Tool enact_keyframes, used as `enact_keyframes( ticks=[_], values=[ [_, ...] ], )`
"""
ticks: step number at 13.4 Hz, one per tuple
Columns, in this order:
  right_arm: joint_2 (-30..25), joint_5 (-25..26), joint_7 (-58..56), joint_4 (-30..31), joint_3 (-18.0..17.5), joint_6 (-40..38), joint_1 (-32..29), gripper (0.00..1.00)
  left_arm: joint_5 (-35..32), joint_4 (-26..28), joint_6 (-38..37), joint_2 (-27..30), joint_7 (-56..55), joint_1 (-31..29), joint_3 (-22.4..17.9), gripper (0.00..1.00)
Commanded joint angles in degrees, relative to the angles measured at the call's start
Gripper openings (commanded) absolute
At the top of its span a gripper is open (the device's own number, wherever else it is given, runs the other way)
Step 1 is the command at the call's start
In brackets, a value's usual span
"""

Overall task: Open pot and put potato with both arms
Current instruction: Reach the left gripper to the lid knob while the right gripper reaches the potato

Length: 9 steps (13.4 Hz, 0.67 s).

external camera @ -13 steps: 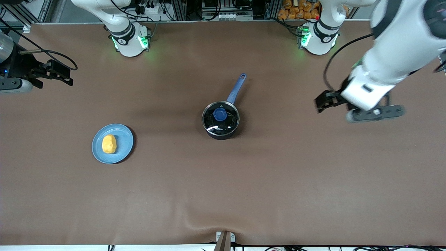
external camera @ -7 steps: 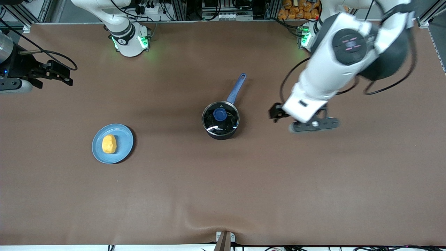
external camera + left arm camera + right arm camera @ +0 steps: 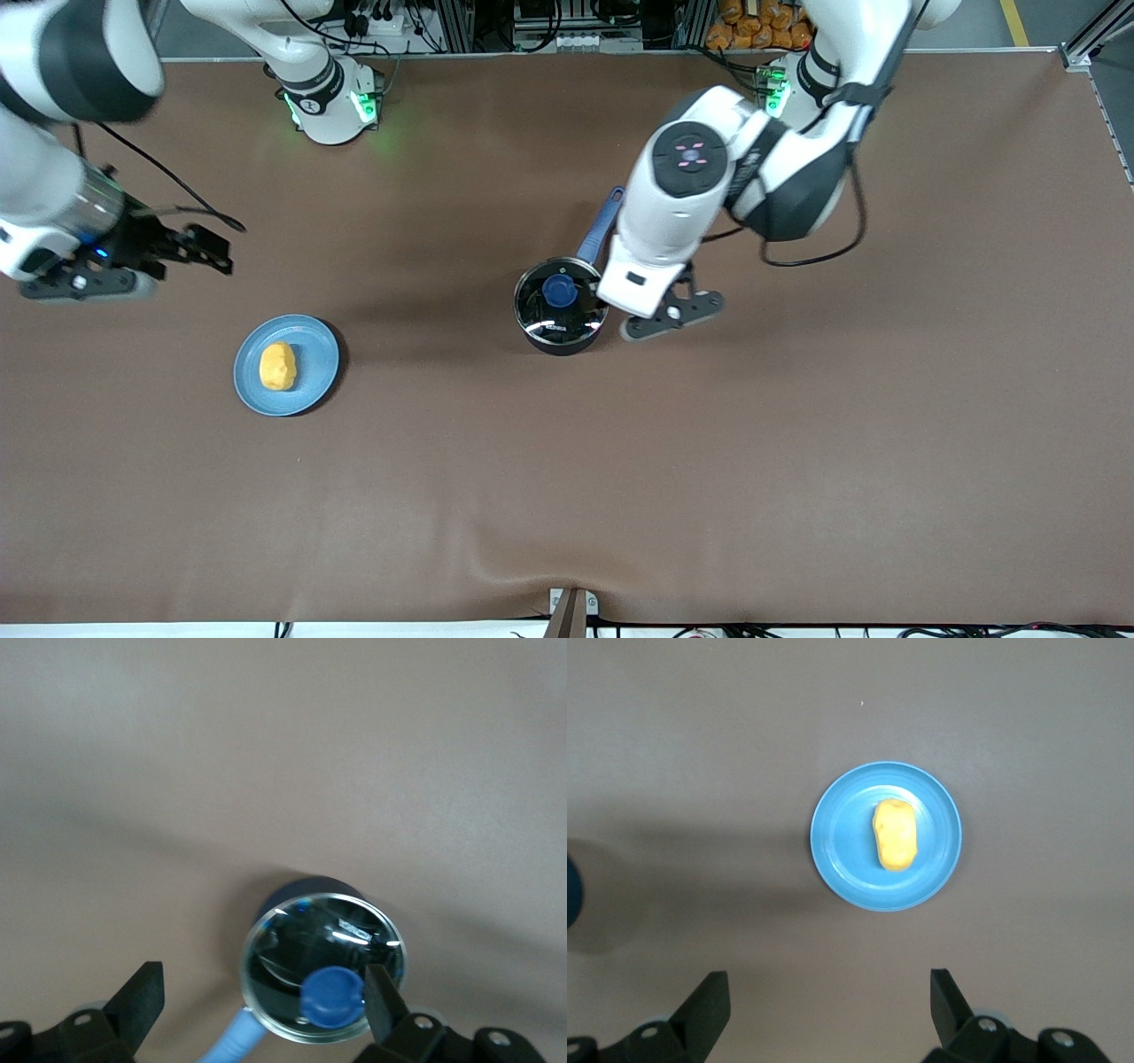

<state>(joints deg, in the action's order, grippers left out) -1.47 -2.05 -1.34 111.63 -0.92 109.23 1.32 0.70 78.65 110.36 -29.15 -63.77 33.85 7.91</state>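
The black pot (image 3: 560, 310) stands mid-table with its glass lid on, blue knob (image 3: 559, 290) on top and blue handle (image 3: 601, 226) pointing toward the arms' bases. In the front view the left arm's wrist (image 3: 651, 266) hangs over the pot's rim and hides its fingers. The left gripper (image 3: 264, 1005) is open above the lid (image 3: 323, 967), with the knob (image 3: 332, 997) still well below the fingers. The yellow potato (image 3: 277, 366) lies on a light-blue plate (image 3: 314, 354). The right gripper (image 3: 221, 252) is open and empty over bare table beside the plate. The right wrist view shows the potato (image 3: 894, 835) on the plate (image 3: 842, 837).
The brown table mat (image 3: 709, 461) stretches wide around the pot and the plate. Both arm bases (image 3: 332, 106) stand at the table's edge farthest from the front camera.
The left arm swung in from its end of the table to over the pot. The right arm came in from the table's edge toward the plate.
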Motion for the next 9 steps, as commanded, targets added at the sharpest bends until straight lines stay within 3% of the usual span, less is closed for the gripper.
enact_keyframes(
  ticks=[1, 5, 9],
  values=[
    [-0.1, 0.6, -0.1, 9.1, -0.1, 10.8, 0.2, 1.00, -3.4, -1.4, 3.1, -4.0, -8.5, 4.5, -0.7, 1.00],
    [6.8, 0.6, -1.2, 13.7, 0.1, 22.2, -0.1, 1.00, -6.8, -1.5, 9.5, -9.6, -20.0, 7.7, -0.7, 1.00],
    [13.5, 4.1, -3.2, 13.9, 0.1, 26.7, -1.5, 1.00, -8.7, -1.3, 10.1, -11.3, -20.5, 9.5, -0.6, 1.00]
  ],
)
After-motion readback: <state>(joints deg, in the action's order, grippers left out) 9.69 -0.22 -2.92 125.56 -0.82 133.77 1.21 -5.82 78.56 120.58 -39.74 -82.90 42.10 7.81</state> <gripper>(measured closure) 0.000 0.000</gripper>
